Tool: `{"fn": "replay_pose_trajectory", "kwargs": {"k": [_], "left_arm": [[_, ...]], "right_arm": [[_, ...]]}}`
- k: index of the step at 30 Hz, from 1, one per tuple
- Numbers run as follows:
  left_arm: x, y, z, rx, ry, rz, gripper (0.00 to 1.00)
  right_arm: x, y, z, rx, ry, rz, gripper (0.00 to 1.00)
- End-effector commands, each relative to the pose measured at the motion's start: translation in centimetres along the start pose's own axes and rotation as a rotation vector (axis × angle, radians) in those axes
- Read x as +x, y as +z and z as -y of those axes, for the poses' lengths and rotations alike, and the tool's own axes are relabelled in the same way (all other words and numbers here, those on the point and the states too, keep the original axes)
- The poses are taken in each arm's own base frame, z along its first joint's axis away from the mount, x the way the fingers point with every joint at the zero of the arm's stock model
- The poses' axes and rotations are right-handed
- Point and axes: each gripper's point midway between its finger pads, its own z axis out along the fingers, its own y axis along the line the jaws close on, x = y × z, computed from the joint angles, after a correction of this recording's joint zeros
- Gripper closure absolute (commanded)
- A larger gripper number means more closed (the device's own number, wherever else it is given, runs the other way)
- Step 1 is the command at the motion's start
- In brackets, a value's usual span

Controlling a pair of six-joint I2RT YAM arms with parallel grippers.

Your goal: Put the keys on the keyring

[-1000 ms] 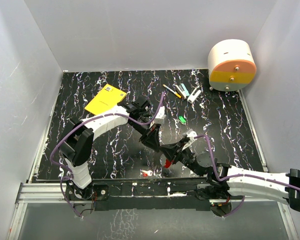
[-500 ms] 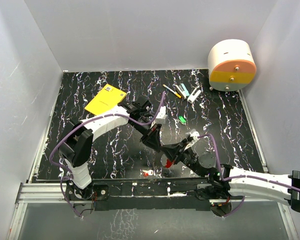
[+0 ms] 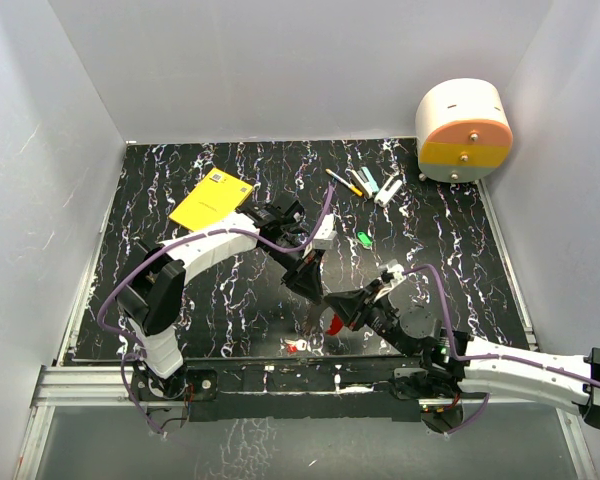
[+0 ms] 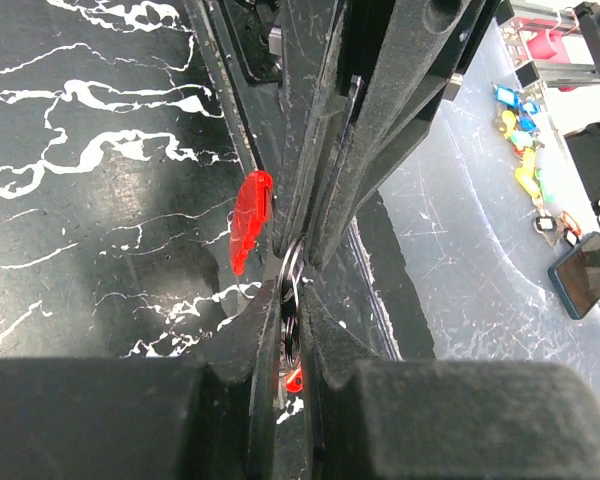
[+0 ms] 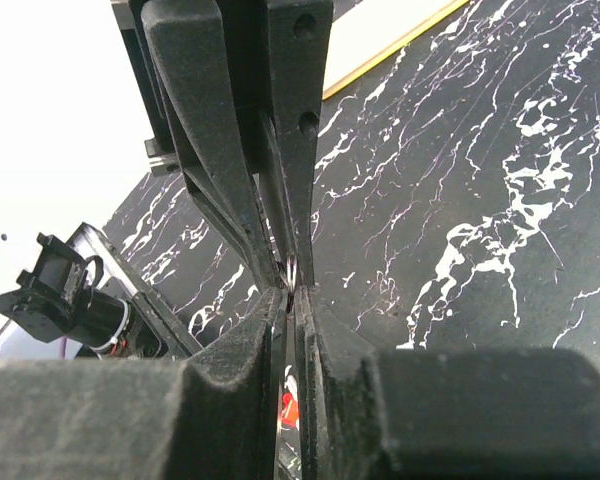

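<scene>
Jaws: both pairs narrow, tip to tip, each pinching the keyring point(image 4: 293, 270).
left gripper point(image 3: 306, 282): at 10 o'clock from right gripper point(image 3: 333, 303).
red key point(image 4: 250, 215): just beside keyring; threaded or not, cannot tell.
second key point(image 3: 296, 347): flat on table point(image 3: 180, 300), 7 o'clock from right gripper.

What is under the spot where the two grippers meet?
A red key shows just under the left gripper and right gripper. The keyring shows only as a thin sliver; the shut grippers cover the rest.

Bright even light, near fingers point(image 4: 130, 420) blurred
</scene>
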Motion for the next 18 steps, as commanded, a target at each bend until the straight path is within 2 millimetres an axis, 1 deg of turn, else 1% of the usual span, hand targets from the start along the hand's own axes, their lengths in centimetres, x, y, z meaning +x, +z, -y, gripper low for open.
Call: {"fn": "replay_pose_trajectory", "kwargs": {"k": [1, 4, 8, 15, 18], "left_arm": [[-2.8, -1.5, 1.5, -0.019, 0.092, 0.045, 1.0], [-2.7, -1.5, 1.5, -0.023, 0.093, 0.041, 1.0], [-2.8, -1.5, 1.4, -0.019, 0.088, 0.044, 1.0], [-2.6, -1.5, 1.5, -0.026, 0.093, 0.037, 1.0], [-2.4, -1.5, 1.4, -0.035, 0.09, 0.03, 1.0]], "right_arm": [[0.4, -0.3, 0.7, 0.029, 0.024, -0.003, 0.86], [0.6, -0.4, 0.8, 0.034, 0.026, -0.013, 0.82], [0.3, -0.3, 0.8, 0.037, 0.025, -0.006, 0.82], [-0.6, -0.3, 0.3, 0.033, 0.019, 0.011, 0.8], [-1.3, -0.6, 0.2, 0.032, 0.02, 0.025, 0.8]]}}
